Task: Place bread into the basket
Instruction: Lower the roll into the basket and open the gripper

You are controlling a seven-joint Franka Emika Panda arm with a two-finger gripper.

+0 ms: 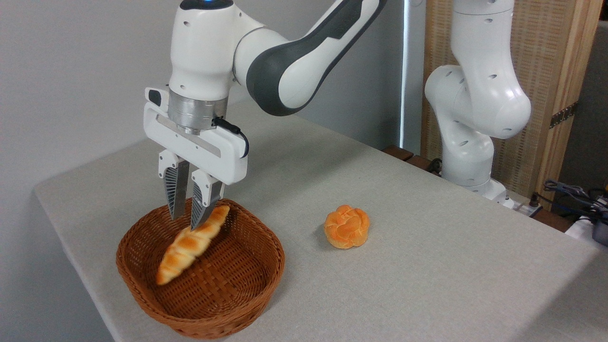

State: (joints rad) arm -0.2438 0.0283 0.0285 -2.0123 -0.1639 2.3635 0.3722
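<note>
A pale grey table (427, 266) stands against a plain grey wall, with a woven wooden screen (555, 71) at the back right and a few cables (570, 194) beyond the table's far edge. The arm's white base column (475, 118) rises at the right rear; its upper links reach across the top, and the wrist points down at a slight tilt over the basket (266, 280) near the front left edge. The gripper (187, 221) hangs just inside the rim, fingers (175, 192) slightly parted. The bread (187, 247) slants inside the basket, upper end beside the right fingertip, lower end toward the near-left wall. Whether the fingers pinch it, I cannot tell. A round bun (346, 227) sits on the table right of the basket, apart from it.
</note>
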